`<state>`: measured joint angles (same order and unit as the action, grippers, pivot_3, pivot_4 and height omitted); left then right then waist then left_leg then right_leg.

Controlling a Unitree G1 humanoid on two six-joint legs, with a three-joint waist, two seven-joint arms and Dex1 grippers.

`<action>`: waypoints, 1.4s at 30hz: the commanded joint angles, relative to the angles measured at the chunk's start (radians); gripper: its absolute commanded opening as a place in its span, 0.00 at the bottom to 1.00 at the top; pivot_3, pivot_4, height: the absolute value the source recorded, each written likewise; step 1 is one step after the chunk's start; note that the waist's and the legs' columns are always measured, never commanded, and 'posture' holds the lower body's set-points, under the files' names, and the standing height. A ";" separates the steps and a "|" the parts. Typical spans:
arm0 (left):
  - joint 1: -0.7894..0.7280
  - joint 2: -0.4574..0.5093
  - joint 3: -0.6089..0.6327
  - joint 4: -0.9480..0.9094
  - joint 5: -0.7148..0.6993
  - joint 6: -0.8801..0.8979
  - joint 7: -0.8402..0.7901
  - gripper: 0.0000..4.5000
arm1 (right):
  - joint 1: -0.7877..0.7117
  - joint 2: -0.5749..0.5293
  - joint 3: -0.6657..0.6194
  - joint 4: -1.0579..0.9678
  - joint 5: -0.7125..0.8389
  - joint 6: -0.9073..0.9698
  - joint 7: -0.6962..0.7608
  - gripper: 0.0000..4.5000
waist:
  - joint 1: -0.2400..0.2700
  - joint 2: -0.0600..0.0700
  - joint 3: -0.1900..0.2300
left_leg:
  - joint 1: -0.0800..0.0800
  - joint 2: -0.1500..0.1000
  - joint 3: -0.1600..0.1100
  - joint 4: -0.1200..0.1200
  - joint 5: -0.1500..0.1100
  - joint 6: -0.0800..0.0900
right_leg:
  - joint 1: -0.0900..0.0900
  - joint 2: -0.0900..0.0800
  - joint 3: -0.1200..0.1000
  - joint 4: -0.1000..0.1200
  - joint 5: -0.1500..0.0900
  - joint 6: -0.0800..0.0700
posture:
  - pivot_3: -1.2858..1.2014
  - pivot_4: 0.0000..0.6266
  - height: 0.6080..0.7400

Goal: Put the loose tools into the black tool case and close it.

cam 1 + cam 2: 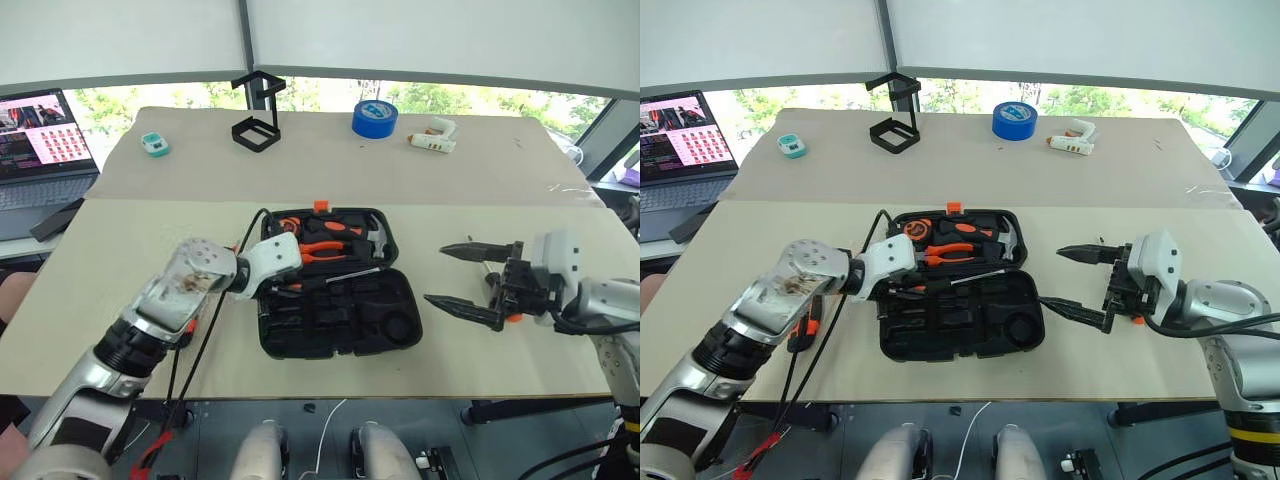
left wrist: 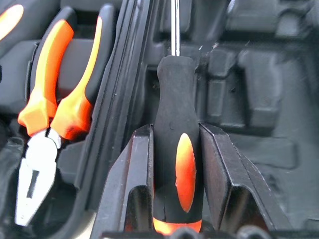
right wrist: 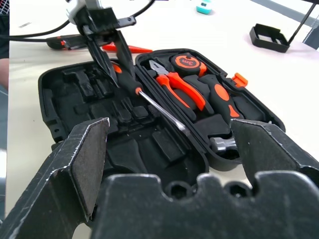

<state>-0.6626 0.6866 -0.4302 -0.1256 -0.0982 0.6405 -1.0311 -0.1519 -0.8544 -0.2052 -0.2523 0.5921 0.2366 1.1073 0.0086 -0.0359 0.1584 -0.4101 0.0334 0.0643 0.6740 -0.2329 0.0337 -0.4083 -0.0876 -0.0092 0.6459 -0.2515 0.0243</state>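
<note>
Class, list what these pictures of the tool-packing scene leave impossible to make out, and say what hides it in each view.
- Left claw grips a screwdriver; in the left eye view the wrist covers its handle.
- Loose tools beside the black tool case: cut short by the left arm in the right wrist view, type unclear.
- Laptop: cropped by the left eye view's edge, screen too small to read.

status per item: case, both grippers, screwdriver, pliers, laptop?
black tool case: open, lying flat
left gripper: shut on the screwdriver handle
screwdriver: held over the open case, shaft alongside the hinge
right gripper: open, holding nothing, beside the case
pliers: seated in the far half
laptop: open, screen on
</note>
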 commanded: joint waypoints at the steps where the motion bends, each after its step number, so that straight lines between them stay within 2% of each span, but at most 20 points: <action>1: -0.041 -0.001 -0.037 0.009 0.068 -0.009 0.004 0.19 | 0.001 0.001 -0.015 -0.043 0.009 0.023 -0.016 1.00 | 0.002 0.000 0.000 | 0.000 0.000 0.000 0.001 0.000 0.000 | 0.000 0.000 0.000 0.000 0.000 0.000 | 0.52 0.24 1.00; 9: -0.079 -0.033 -0.071 0.086 0.151 -0.082 0.007 0.19 | 0.050 -0.003 -0.028 -0.073 0.009 0.052 -0.028 1.00 | 0.005 0.000 0.000 | -0.002 -0.001 -0.001 0.004 -0.001 0.001 | 0.001 -0.001 -0.001 0.000 0.000 0.001 | 0.52 0.24 1.00; 11: -0.077 -0.041 -0.059 0.080 0.130 -0.077 -0.017 0.19 | 0.059 -0.002 -0.030 -0.081 0.018 0.061 -0.028 1.00 | 0.005 0.000 0.000 | -0.001 -0.001 -0.001 0.004 -0.001 0.001 | 0.002 -0.002 -0.001 0.000 0.000 0.001 | 0.52 0.24 1.00; 13: -0.071 -0.058 -0.027 0.059 0.096 -0.086 -0.023 0.42 | 0.072 -0.001 -0.033 -0.090 0.030 0.073 -0.022 1.00 | 0.006 0.000 0.000 | -0.001 -0.001 -0.002 0.005 -0.001 0.001 | 0.002 -0.002 -0.002 0.000 0.000 0.002 | 0.52 0.24 1.00; 14: -0.067 -0.068 -0.010 0.048 0.082 -0.090 -0.022 0.47 | 0.078 -0.002 -0.034 -0.094 0.035 0.077 -0.021 1.00 | 0.008 0.000 0.000 | -0.002 -0.001 -0.002 0.005 -0.001 0.001 | 0.002 -0.002 -0.002 0.000 0.000 0.002 | 0.52 0.24 1.00; 18: -0.058 -0.132 0.091 -0.012 -0.016 -0.024 0.007 0.79 | 0.104 -0.003 -0.047 -0.105 0.061 0.106 -0.021 1.00 | 0.011 0.000 0.000 | -0.003 -0.001 -0.003 0.006 -0.001 0.001 | 0.002 -0.003 -0.003 0.000 0.001 0.003 | 0.52 0.24 1.00; 19: -0.054 -0.136 0.103 -0.025 -0.027 -0.017 0.009 0.84 | 0.111 -0.005 -0.052 -0.108 0.068 0.117 -0.021 1.00 | 0.010 0.000 0.000 | -0.003 -0.001 -0.003 0.006 -0.001 0.002 | 0.002 -0.003 -0.003 0.000 0.001 0.003 | 0.52 0.24 1.00; 23: -0.013 -0.136 0.136 -0.020 -0.038 -0.036 0.035 0.84 | 0.130 -0.003 -0.065 -0.099 0.065 0.116 -0.018 1.00 | 0.003 0.000 0.000 | -0.002 -0.001 -0.003 0.006 -0.001 0.002 | 0.002 -0.003 -0.002 0.000 0.001 0.003 | 0.52 0.24 1.00; 26: 0.037 -0.174 0.174 0.041 -0.051 -0.075 0.082 0.68 | 0.148 0.011 -0.070 -0.090 0.059 0.104 -0.022 1.00 | 0.001 0.001 0.000 | 0.000 -0.001 -0.003 0.005 -0.001 0.003 | 0.003 -0.003 -0.001 0.000 0.001 0.003 | 0.52 0.24 1.00; 34: 0.089 -0.205 0.127 0.087 -0.023 -0.068 0.109 0.01 | 0.172 0.026 -0.086 -0.088 0.052 0.100 -0.027 1.00 | 0.006 0.001 0.000 | -0.001 -0.001 -0.003 0.006 -0.001 0.003 | 0.004 -0.004 -0.002 0.000 0.001 0.004 | 0.52 0.24 1.00; 42: 0.112 -0.234 0.058 0.136 0.015 -0.061 0.123 0.01 | 0.210 0.032 -0.096 -0.112 0.062 0.112 -0.041 1.00 | 0.014 0.002 -0.001 | 0.002 -0.001 -0.003 0.006 -0.002 0.003 | 0.007 -0.004 -0.002 0.000 0.001 0.004 | 0.52 0.24 1.00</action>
<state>-0.5749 0.4606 -0.3285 -0.0118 -0.1034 0.5658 -0.9058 0.0587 -0.8221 -0.2619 -0.3319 0.6401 0.3553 1.0684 0.0222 -0.0341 0.1572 -0.4074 0.0320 0.0613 0.6797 -0.2344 0.0364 -0.4012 -0.0918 -0.0106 0.6457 -0.2509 0.0279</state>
